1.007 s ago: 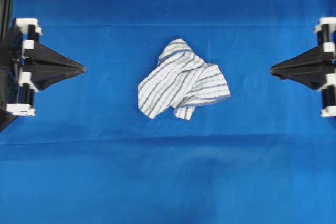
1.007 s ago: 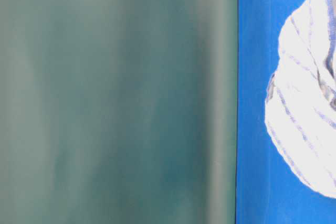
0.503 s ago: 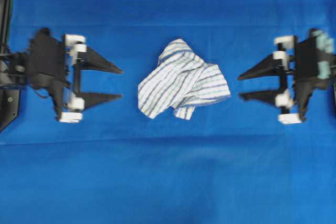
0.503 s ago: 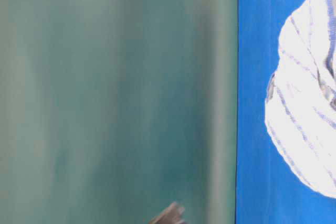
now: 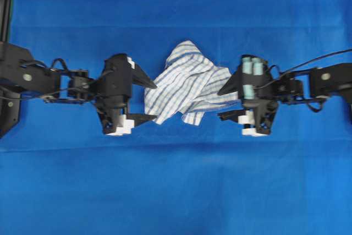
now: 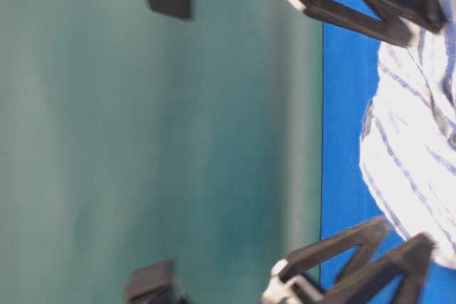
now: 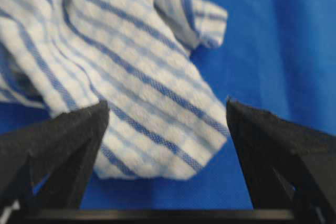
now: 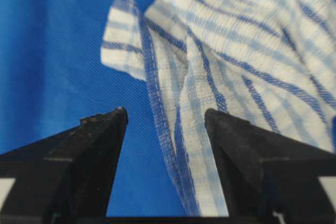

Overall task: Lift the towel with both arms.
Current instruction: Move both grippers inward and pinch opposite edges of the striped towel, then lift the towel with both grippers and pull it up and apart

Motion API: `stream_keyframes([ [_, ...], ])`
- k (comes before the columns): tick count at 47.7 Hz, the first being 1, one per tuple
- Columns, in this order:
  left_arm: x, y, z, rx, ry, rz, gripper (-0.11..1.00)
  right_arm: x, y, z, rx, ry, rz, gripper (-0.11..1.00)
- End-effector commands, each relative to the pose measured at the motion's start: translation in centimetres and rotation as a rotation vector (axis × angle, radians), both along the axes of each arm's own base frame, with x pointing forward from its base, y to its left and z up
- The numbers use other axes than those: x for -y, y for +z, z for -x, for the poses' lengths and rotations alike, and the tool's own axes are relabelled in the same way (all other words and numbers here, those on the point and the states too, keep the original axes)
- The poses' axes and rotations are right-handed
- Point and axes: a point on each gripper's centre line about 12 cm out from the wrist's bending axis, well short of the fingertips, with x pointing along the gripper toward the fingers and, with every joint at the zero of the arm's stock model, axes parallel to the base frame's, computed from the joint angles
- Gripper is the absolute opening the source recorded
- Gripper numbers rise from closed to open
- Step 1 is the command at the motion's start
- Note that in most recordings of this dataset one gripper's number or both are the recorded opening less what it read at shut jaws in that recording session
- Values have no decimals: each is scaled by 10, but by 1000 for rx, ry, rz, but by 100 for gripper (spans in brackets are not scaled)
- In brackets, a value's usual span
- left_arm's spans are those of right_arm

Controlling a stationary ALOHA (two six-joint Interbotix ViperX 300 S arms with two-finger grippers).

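My left gripper (image 5: pixel 149 100) and my right gripper (image 5: pixel 224 103) both stand with their jaws spread wide, holding nothing, one at each side of the towel (image 5: pixel 190 83), which lies crumpled near the middle of the blue sheet (image 5: pixel 176 180), well away from its edges. The main risk I see is a lopsided or empty pinch: in the left wrist view a loose corner of cloth sits between my fingers (image 7: pixel 58 140), but it is thin and flat on the sheet, so closing too high would catch nothing, and closing too low could nip the sheet along with it and drag that up. On the right, a hemmed fold runs between my fingers (image 8: pixel 94 145), close to one of them, so the jaws could grip only the hem's edge and let it slip out once weight comes on. If one side takes hold and the other misses, the towel would swing from a single arm rather than rise between both. Uneven lifting could likewise pull it out of the weaker grip. The towel is white with blue and grey stripes in a check weave, bunched into overlapping folds with a raised ridge through its middle and a small flap poking out toward the near edge of the sheet; it looks soft and limp.
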Motion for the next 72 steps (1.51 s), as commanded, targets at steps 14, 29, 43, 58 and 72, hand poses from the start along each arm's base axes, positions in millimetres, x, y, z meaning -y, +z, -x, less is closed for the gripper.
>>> stream_keyframes([
  [14, -1, -32, -17, -74, 3, 0, 89, 9, -20, -19, -37, -29, -5, 64],
  [29, -6, -37, -12, -149, 20, 3, 59, 15, -20, -20, -37, -42, -1, 40],
  [43, -18, -10, -7, -160, 48, 3, 5, 16, 2, -18, 15, -45, 1, 5],
  [58, -30, 89, 9, -32, 90, 14, 5, 24, 90, -16, 141, -60, 14, 5],
  [72, -36, 181, 40, 156, 113, 5, 5, 39, 182, 1, 248, -85, 72, 5],
])
